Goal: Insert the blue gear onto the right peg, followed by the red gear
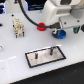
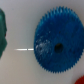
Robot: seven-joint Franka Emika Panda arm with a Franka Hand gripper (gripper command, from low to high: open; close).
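Your blue gear (image 2: pixel 56 44) fills most of the wrist view: flat on the white table (image 1: pixel 12 55), teeth sharp around the rim, dark centre hole showing, a pale scuffed patch just beside the hole. In the exterior view you see most of the blue gear (image 1: pixel 61 34), peeking out right under the arm's white wrist housing (image 1: pixel 70 17). The red gear (image 1: pixel 42 26) sits just beside it toward the exterior view's left, partly crossed by the black cable (image 1: pixel 27 19). Both gears lie flat on the table, neither on a pin.

The grey black-rimmed plate (image 1: pixel 44 56) is in front, well apart from the gears. On it the right peg (image 1: pixel 51 50) stands upright and bare; a thinner pin (image 1: pixel 36 56) stands nearer the exterior view's left.

Your gripper (image 1: pixel 64 30) hangs right over the blue gear, and the green-tipped fingers are spread open, but you can't tell whether they're touching the gear.

A blurred dark-green fingertip (image 2: pixel 3 35) sits at the wrist view's edge. A cream blocky object (image 1: pixel 18 28) stands on the table at the exterior view's left.
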